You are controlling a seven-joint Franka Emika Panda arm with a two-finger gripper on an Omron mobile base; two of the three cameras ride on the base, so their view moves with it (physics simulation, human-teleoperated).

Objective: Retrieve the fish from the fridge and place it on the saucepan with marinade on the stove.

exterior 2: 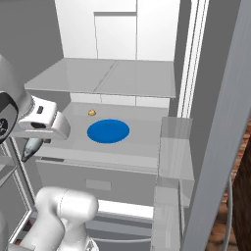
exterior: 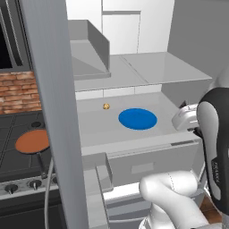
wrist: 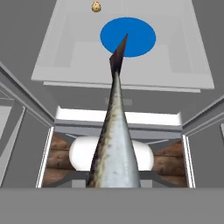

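The robot's tool [exterior 2: 30, 147] is closed on the long, thin, silver-grey fish [wrist: 114, 144] and holds it in front of the open tall grey steel fridge [exterior: 49, 89]. The fish tail points toward the round blue plate [wrist: 127, 36] on the grey fridge shelf [exterior: 98, 125]. A tiny yellow-orange lump [wrist: 96, 6] sits near the plate. The round pan with red-brown sauce [exterior: 32, 141] rests on the dark stove [exterior: 13, 161] beside the fridge.
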